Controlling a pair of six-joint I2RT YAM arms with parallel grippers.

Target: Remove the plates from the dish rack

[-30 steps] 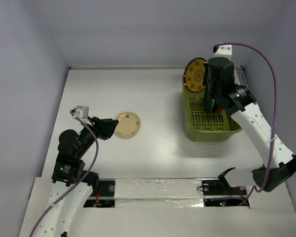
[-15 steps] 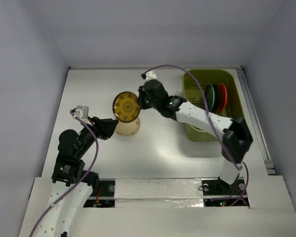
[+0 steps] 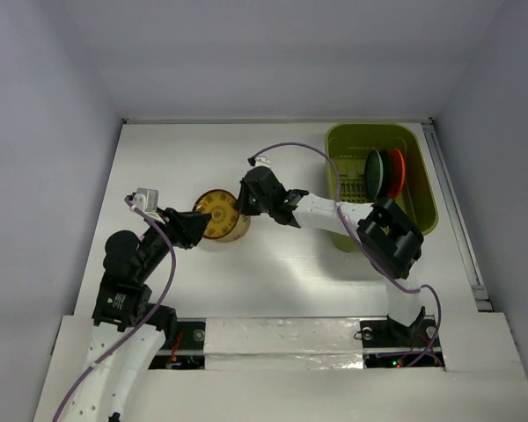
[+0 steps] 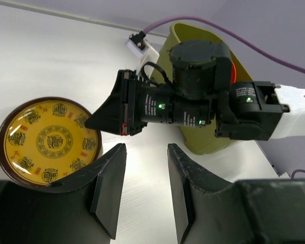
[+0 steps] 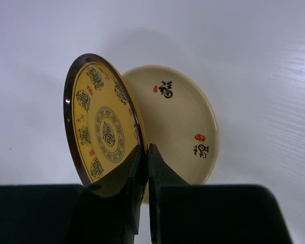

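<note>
My right gripper [image 3: 239, 209] [image 5: 145, 148] is shut on the rim of a yellow patterned plate [image 3: 217, 214] [image 4: 46, 140] [image 5: 99, 127] with a dark brown edge. It holds that plate tilted over a tan plate [image 3: 238, 234] [image 5: 178, 122] lying flat on the table. Whether the two plates touch I cannot tell. Just left of them, my left gripper [image 3: 194, 227] [image 4: 146, 147] stands open with nothing between its fingers. The olive-green dish rack [image 3: 370, 130] [image 4: 208, 145] sits at the far right, with a black plate [image 3: 377, 173] and an orange-red plate [image 3: 397, 172] standing on edge inside.
The right arm [image 3: 334, 215] stretches across the middle of the white table from the rack's front corner. Its purple cable [image 3: 290, 148] loops above it. Grey walls close in the table at the back and both sides.
The right arm has carried the yellow plate from the dish rack leftward across the table and lowered it over the tan plate. The left arm has not moved.
</note>
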